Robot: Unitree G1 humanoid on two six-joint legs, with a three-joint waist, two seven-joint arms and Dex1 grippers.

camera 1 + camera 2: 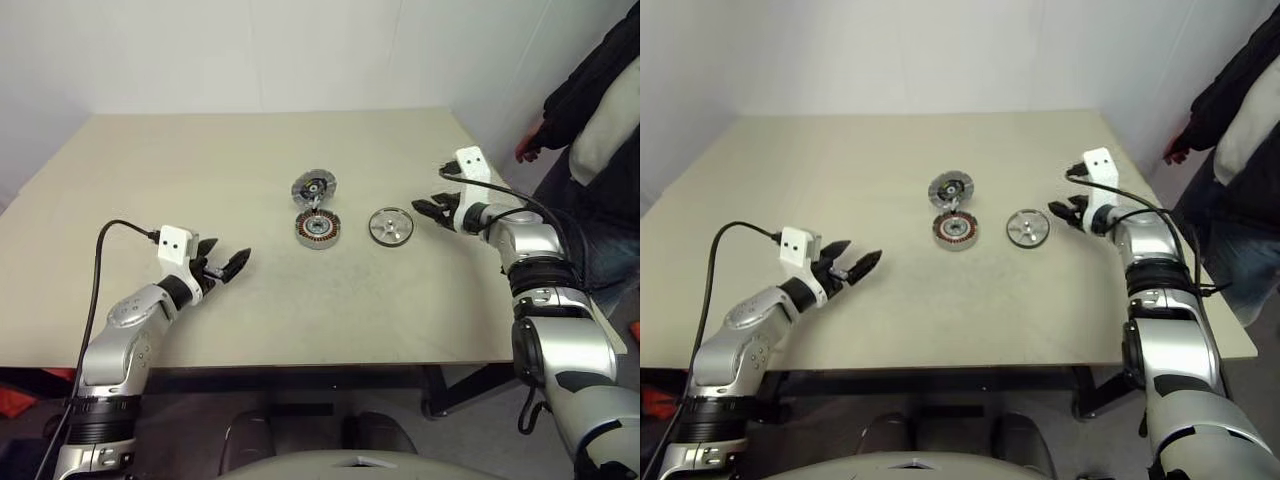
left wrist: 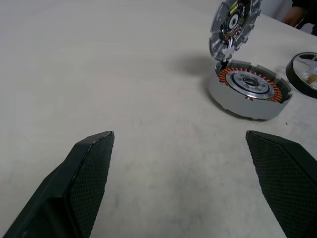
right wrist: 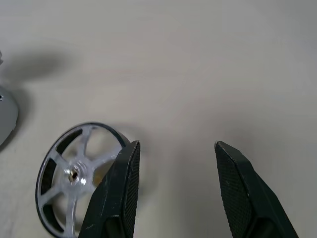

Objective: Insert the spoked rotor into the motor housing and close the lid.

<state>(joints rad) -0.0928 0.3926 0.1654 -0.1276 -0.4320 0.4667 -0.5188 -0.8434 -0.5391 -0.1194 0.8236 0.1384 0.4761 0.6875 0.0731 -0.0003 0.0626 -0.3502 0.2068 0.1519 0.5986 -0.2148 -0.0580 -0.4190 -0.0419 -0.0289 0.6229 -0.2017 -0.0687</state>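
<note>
Rotor lying just off your right jaws, toward the housing

You are looking at the spoked rotor [image 1: 390, 226] lying flat on the tabletop [image 1: 200, 170], free of any grip, just beside the right gripper [image 1: 428, 210] on the side facing the motor housing [image 1: 319, 230]. In the right wrist view the jaws are standing partly open and empty, with the rotor sitting outside one finger rather than between the two, so your next reach is calling for a sideways shift toward it. The lid [image 1: 314, 187] is standing tilted up behind the housing. The left gripper [image 1: 222, 265] is hovering wide open, empty and well apart, so the right arm is nearer.
</note>
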